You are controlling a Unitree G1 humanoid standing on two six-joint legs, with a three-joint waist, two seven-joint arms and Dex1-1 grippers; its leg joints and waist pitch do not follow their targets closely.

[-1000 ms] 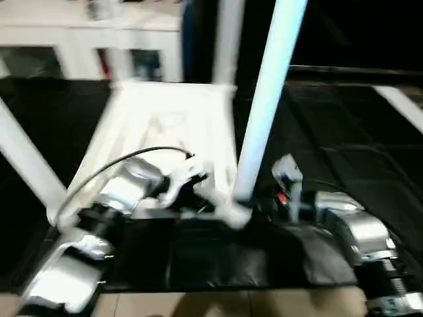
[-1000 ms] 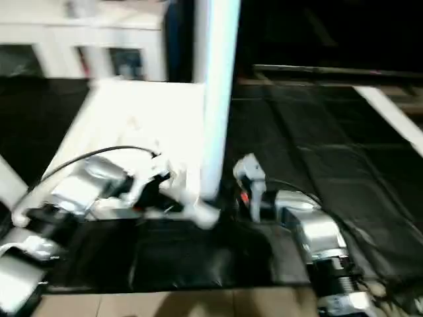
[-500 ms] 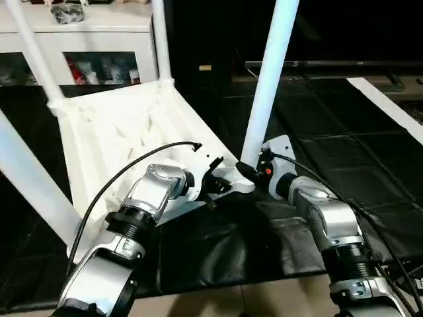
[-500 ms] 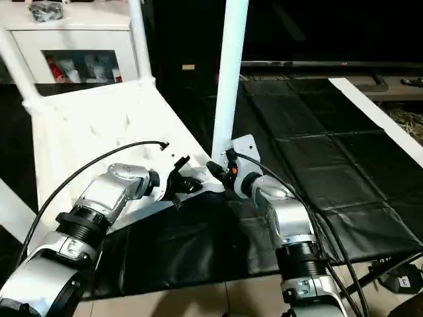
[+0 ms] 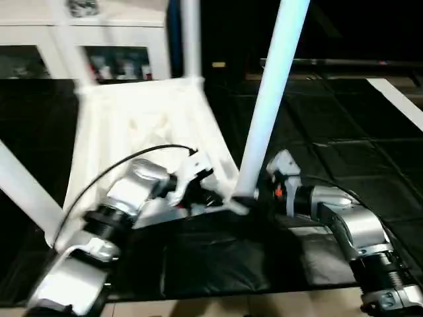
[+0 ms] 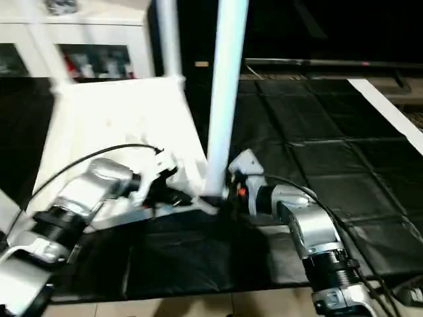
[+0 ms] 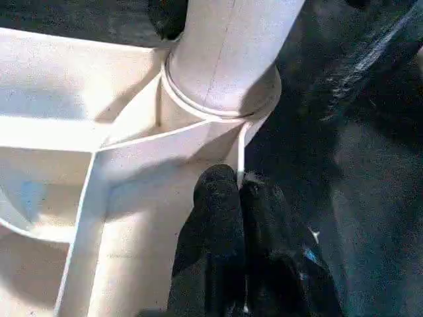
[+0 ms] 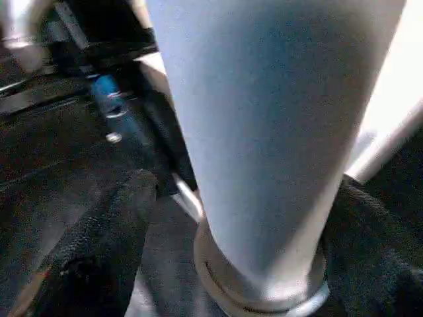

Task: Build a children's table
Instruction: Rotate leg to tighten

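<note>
Jaws: left gripper (image 7: pixel 239 191) is closed, fingertips pressed together on the rim of the tabletop (image 5: pixel 142 122) just beside the near corner socket (image 7: pixel 221 99); the thin rim sits between the pads. Right gripper (image 8: pixel 231 218) has its jaws spread wide, one finger (image 8: pixel 109 231) each side of the near leg (image 5: pixel 268 112) at its flared base, w/ a gap visible on the one side that can be checked; contact on the other side can't be told. Task item: the tabletop lies underside-up on the black mat (image 5: pixel 344 158), ribs showing, w/ the near leg standing upright in that socket. Further legs stand at the far corner (image 5: pixel 190 39) and at the corner to the left of the socket (image 5: pixel 23 178). A white cabinet (image 5: pixel 106 46) stands beyond the tabletop. Judgement: leg insertion at the socket looks done or nearly done; seating depth can't be confirmed. Risks: if the leg is only partly seated, it may lean or pop out of the socket once unsupported. A finger brushing the leg on withdrawal could tip it. The left gripper pushing on the rim beside the socket could slide the tabletop on the mat and shift the socket relative to the leg.
</note>
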